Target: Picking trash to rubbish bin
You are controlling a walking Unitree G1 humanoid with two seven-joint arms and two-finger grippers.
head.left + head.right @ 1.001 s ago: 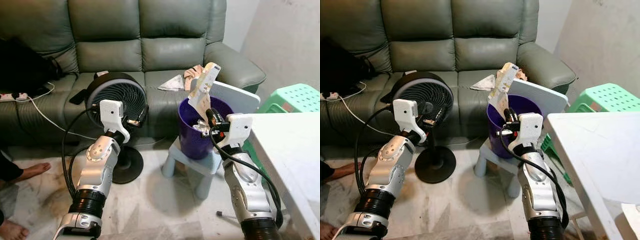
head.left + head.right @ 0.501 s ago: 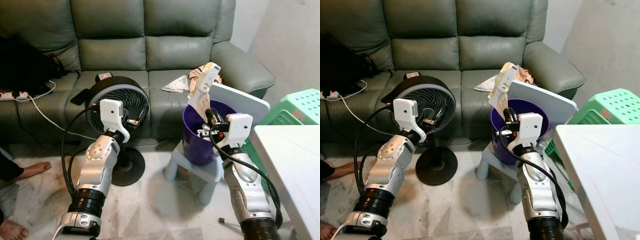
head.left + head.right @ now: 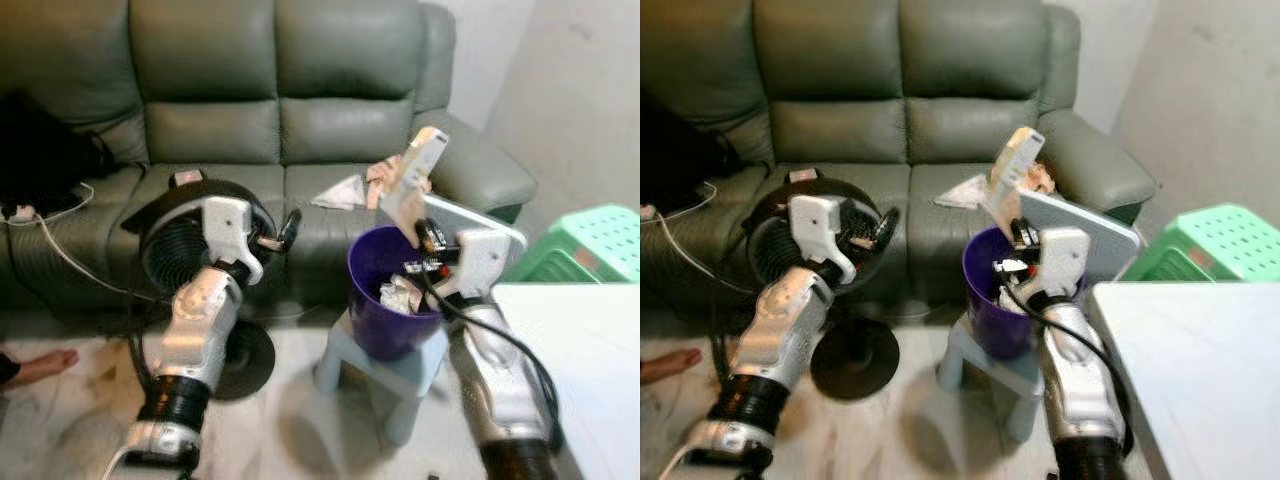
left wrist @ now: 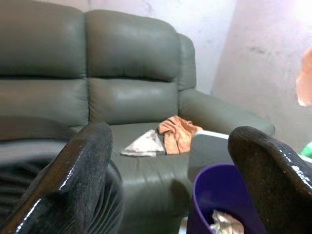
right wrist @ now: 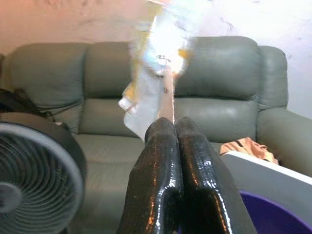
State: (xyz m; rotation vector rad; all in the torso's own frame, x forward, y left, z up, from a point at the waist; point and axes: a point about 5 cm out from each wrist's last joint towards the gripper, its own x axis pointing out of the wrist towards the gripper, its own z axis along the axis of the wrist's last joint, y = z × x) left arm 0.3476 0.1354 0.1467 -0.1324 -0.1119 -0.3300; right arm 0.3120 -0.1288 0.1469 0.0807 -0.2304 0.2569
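Observation:
A purple rubbish bin (image 3: 385,305) stands on a small pale stool (image 3: 385,375), with crumpled white trash (image 3: 398,293) inside it. My right gripper (image 3: 428,237) is shut on a flat cream wrapper (image 3: 412,178) that sticks up above the bin's far rim. In the right wrist view the two black fingers (image 5: 171,165) press together with the wrapper (image 5: 158,63) rising from their tips. My left gripper (image 3: 288,222) is open, held in front of the fan, left of the bin. Its fingers (image 4: 80,161) frame the sofa seat in the left wrist view.
A black floor fan (image 3: 185,250) stands left of the bin. Behind is a grey-green sofa (image 3: 250,110) with an orange cloth (image 4: 178,134) and a paper on its seat. A white table (image 3: 1200,370) is at the right, a green stool (image 3: 590,240) beyond it. A bare foot (image 3: 35,365) is at the left.
The camera has shifted and the picture is blurred. My right gripper with the wrapper stands a little higher over the bin. The left arm has moved but stays by the fan.

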